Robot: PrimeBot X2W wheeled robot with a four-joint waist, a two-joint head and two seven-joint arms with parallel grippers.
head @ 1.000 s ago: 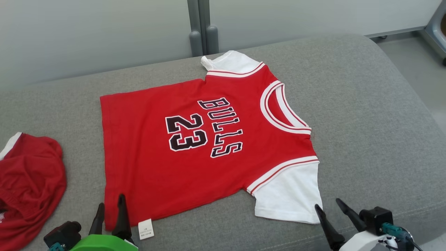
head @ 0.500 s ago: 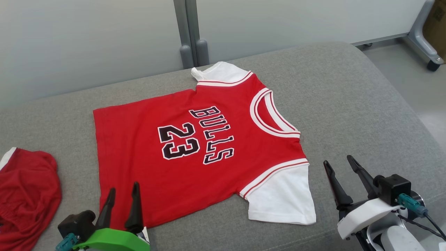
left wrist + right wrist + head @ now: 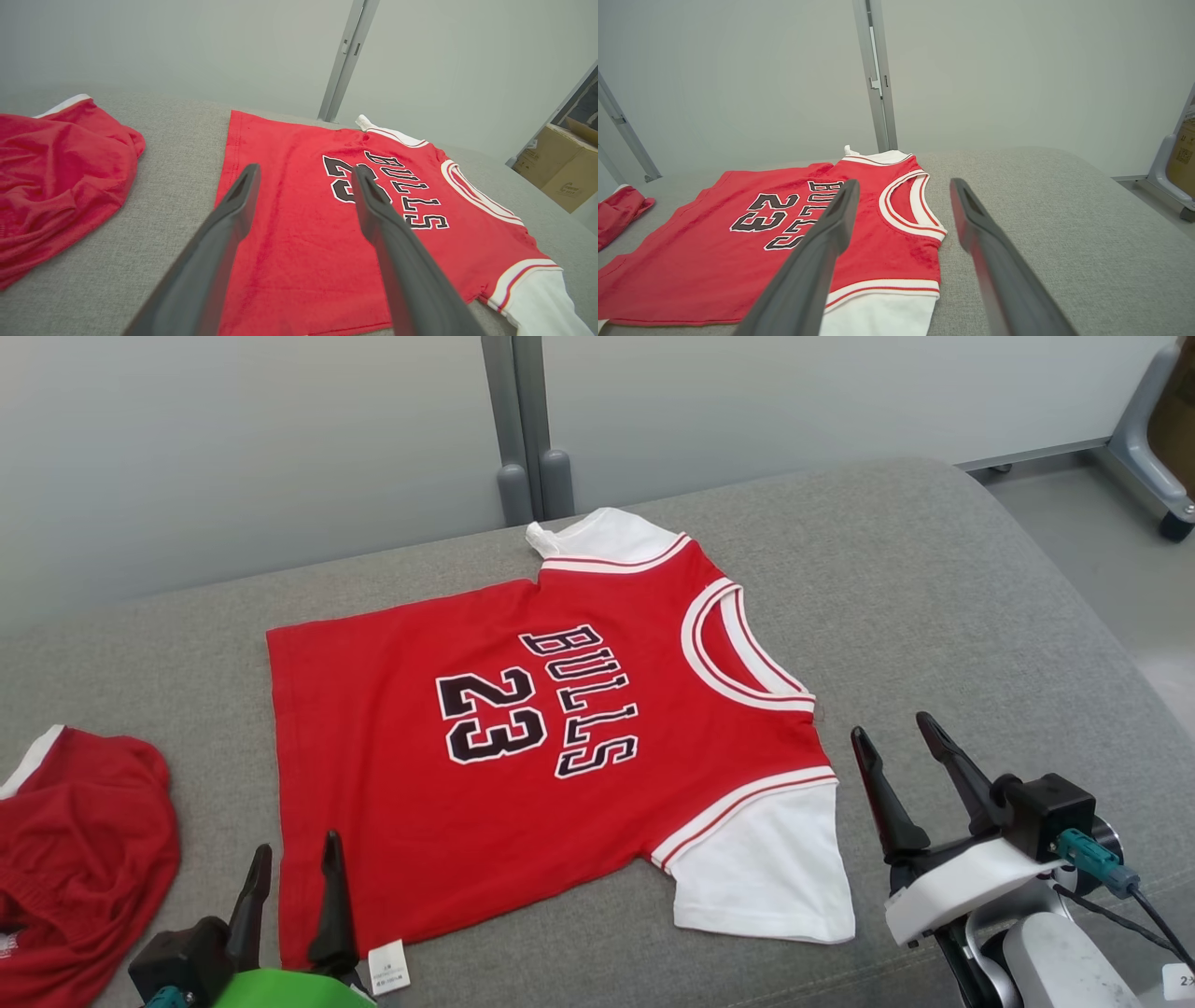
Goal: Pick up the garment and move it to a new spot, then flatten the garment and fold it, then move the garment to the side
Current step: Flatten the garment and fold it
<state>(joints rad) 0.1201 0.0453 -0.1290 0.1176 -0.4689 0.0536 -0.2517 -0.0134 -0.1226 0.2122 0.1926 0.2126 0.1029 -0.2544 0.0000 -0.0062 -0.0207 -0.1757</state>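
Head view: red jersey [image 3: 551,747] (white sleeves) lies flat, unfolded.

Grey upholstered couch [image 3: 934,597]: red Bulls jersey [image 3: 392,784] spread flat at centre; crumpled red garment [image 3: 84,840] left of jersey.

**Matt knit on coarse grey weave**

The left gripper [image 3: 297,845] and right gripper [image 3: 890,725] look like smooth, dull dark plastic. Ahead of them is a red jersey [image 3: 392,821] of soft matt knit with ribbed white trim, on coarse woven grey upholstery [image 3: 934,597].
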